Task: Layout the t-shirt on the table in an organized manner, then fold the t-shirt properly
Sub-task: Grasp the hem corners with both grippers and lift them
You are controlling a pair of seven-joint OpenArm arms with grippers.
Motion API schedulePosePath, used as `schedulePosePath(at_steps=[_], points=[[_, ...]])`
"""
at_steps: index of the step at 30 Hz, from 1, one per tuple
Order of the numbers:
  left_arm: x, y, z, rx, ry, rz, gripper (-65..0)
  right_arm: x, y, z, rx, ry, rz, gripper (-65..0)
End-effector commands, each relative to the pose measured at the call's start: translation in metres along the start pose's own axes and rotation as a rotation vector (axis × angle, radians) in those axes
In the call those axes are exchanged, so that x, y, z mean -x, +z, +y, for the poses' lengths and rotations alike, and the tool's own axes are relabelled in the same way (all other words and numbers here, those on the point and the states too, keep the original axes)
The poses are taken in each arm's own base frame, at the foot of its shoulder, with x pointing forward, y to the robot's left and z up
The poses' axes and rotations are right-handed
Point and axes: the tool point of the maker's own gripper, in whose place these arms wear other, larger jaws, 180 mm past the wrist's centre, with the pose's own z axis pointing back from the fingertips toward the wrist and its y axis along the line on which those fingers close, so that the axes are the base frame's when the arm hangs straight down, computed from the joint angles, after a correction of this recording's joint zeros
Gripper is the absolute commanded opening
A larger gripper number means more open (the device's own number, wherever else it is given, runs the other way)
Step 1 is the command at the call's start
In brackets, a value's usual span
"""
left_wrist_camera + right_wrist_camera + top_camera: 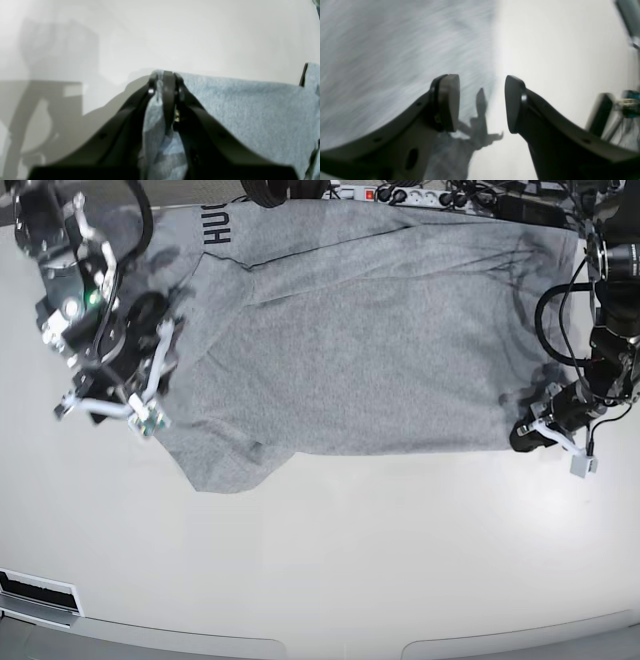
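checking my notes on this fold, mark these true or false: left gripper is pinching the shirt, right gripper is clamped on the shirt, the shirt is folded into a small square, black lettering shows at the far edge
1. The left gripper is pinching the t-shirt: true.
2. The right gripper is clamped on the t-shirt: false; its jaws stand open with nothing between them.
3. The t-shirt is folded into a small square: false; it lies spread wide across the table.
4. Black lettering shows near the shirt's far edge: true.
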Motion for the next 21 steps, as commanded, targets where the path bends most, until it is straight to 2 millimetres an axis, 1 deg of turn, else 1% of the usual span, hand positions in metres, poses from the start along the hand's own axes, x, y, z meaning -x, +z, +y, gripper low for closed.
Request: schedulePosePath(at_steps=[1,4,6,9,13,15,17,19,21], points=[[-0.022,0.005,0.004,-0.012,-0.010,-0.043,-65.0,-0.017,-0.004,-0.021,0.048,-0.007,-0.044,-33.7],[-0.019,0.005,0.006,-0.015,-0.011,-0.020,-65.0,-0.033,-0.030,-0.045,0.061,-0.075,-0.047,-33.6],[-0.017,0.005,0.005,-0.014,-0.011,-0.013,-65.0,-0.039,-0.051,-0.052,0.028,-0.120,-0.023,-33.3],[-0.018,0.005,0.005,-0.013,-0.011,-0.015,-65.0,-0.040,-0.083,-0.048,-0.091,-0.179,0.027,-33.3],[-0.018,0.005,0.008,-0.027,-0.005,-0.016,-65.0,-0.040,-0.117,-0.029,-0.295,-0.300,0.075,-33.3],[-0.019,0.005,0.008,-0.031,-0.003,-0.020,-65.0,-0.042,-0.128,-0.020,-0.392,-0.385,0.087,-33.3],[-0.019,0.005,0.008,-0.027,0.003,-0.024,-65.0,-0.047,-0.133,-0.014,-0.475,-0.485,0.075,-33.3],[-0.019,0.005,0.005,-0.011,-0.001,-0.025,-65.0,-0.050,-0.136,-0.015,-0.520,-0.610,0.047,-33.3],[-0.021,0.005,-0.001,0.022,-0.004,-0.032,-65.0,-0.051,-0.139,-0.021,-0.521,-0.732,0.015,-33.3]])
